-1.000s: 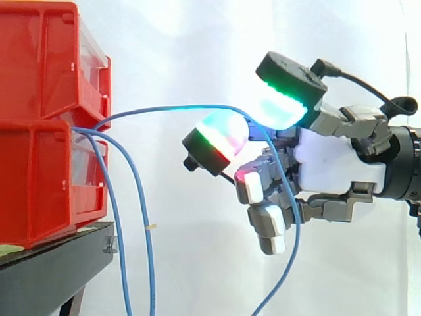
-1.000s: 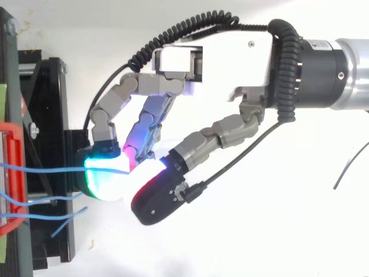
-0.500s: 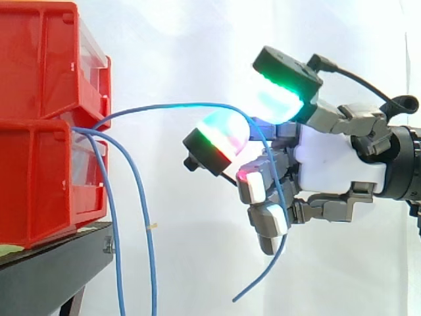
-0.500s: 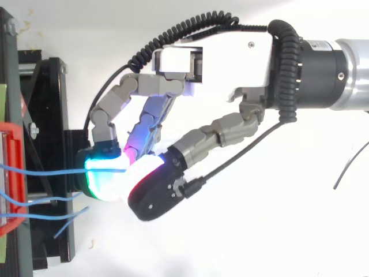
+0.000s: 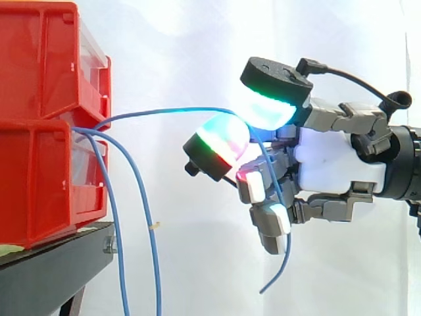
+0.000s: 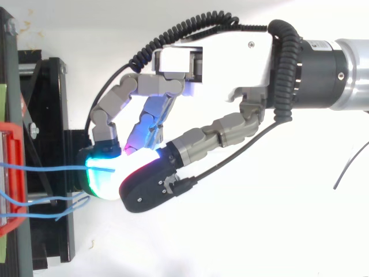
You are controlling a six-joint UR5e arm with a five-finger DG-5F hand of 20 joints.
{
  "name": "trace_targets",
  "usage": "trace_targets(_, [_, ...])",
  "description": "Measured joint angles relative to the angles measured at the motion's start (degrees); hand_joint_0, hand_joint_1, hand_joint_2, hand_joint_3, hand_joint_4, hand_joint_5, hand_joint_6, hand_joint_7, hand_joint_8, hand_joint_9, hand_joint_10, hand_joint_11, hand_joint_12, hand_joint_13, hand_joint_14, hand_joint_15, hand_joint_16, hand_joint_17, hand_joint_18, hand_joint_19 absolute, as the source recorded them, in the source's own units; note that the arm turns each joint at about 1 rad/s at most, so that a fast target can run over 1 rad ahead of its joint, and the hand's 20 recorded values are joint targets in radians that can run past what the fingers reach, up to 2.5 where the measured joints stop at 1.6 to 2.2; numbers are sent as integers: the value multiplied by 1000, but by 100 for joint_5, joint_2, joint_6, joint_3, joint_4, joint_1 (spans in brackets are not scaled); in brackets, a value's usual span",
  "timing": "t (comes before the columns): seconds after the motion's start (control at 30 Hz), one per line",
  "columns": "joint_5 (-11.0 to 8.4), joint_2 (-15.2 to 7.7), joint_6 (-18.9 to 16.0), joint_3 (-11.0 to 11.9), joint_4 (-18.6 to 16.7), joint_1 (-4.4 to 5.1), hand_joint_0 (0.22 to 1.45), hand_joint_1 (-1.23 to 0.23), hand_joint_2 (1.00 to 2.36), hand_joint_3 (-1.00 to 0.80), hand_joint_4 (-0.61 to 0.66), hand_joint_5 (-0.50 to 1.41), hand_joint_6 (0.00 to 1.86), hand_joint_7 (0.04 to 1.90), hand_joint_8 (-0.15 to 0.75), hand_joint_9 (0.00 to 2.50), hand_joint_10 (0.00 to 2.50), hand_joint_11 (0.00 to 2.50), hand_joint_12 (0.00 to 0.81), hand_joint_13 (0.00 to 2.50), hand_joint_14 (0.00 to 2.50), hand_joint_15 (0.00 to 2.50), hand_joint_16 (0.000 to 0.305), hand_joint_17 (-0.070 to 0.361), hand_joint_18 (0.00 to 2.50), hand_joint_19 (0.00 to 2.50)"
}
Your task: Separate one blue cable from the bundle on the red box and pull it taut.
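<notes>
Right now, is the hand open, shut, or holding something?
The hand: shut on one blue cable, pinched between its glowing pads.

A white curtain [image 5: 191, 59] hangs behind everything in the side view. At the lower left stands a black stand [image 5: 56, 266] with a thick flat top. 1 silver bolt [image 5: 110, 246] sticks out at the right corner of that top. A pale yellow-green patch [image 5: 9, 250] lies on the top at its left end. A small tan fleck [image 5: 154, 226] shows against the curtain, just off the stand's right corner; what it is cannot be told. From above, the stand shows as black bars and plates, with 1 small screw [image 6: 34, 131] near its left edge and a green strip [image 6: 3, 107] along that edge.
</notes>
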State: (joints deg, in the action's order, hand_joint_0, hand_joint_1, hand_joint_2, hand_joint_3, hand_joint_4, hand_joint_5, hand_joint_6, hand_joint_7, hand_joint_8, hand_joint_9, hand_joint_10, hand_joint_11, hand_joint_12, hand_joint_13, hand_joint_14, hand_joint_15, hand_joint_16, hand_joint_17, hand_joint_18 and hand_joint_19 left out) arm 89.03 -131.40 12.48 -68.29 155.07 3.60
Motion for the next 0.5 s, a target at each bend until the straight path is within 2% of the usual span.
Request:
trace_targets(0.23, [0, 0, -4, 0, 8, -2, 608, -853, 1019, -92, 46, -48, 910, 862, 263, 1088, 22, 500, 390, 1131, 24, 669, 51, 114, 1010, 633])
trace_targets(0.5, [49, 0, -11, 0, 21, -1, 651, -918, 1026, -48, -35, -56, 933, 833, 243, 1085, 22, 514, 367, 1118, 25, 687, 46, 103, 981, 654])
